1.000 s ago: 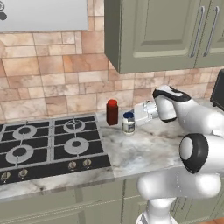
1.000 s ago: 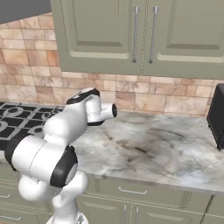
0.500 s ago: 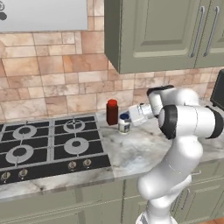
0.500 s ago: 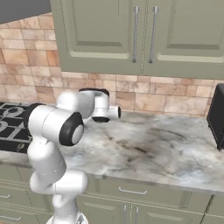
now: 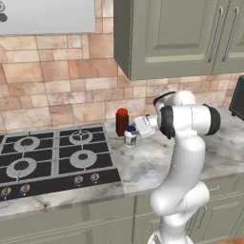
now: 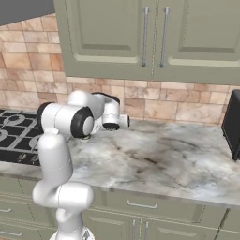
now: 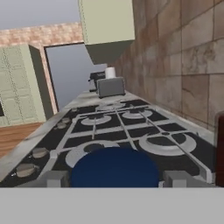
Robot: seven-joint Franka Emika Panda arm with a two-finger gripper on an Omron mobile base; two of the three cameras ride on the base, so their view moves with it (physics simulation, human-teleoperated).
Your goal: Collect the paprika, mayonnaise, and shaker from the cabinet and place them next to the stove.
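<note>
Left base view: a flat black gas stove [image 5: 52,159] with 4 round silver burners, black grates and a front row of small knobs is set into a veined grey marble counter [image 5: 157,162]. Just right of the stove stands the paprika [image 5: 122,122], a tall dark red cylindrical bottle with a bright red cap. Just in front of it and slightly to its right stands the mayonnaise [image 5: 129,137], a short white jar with a dark blue lid; whether the 2 containers touch cannot be told. The glossy white arm reaches toward the jar from the right, and the gripper [image 5: 136,131] sits at the jar's lid. Above, an olive grey-green panelled cabinet [image 5: 176,38] with long silver bar handles hangs against a tan brick-pattern backsplash [image 5: 62,90], its doors closed.

Right base view: the arm's rounded white links and dark joints hide the jar and bottle; the cabinet [image 6: 140,37] doors are closed.

Hand view: the round blue lid of the mayonnaise [image 7: 114,168] lies between the 2 grey fingertips [image 7: 56,178], which stand spread on either side of it; contact cannot be told. Beyond stretch the stove grates [image 7: 118,127], and a dark red edge of the paprika [image 7: 220,148] shows at right.
</note>
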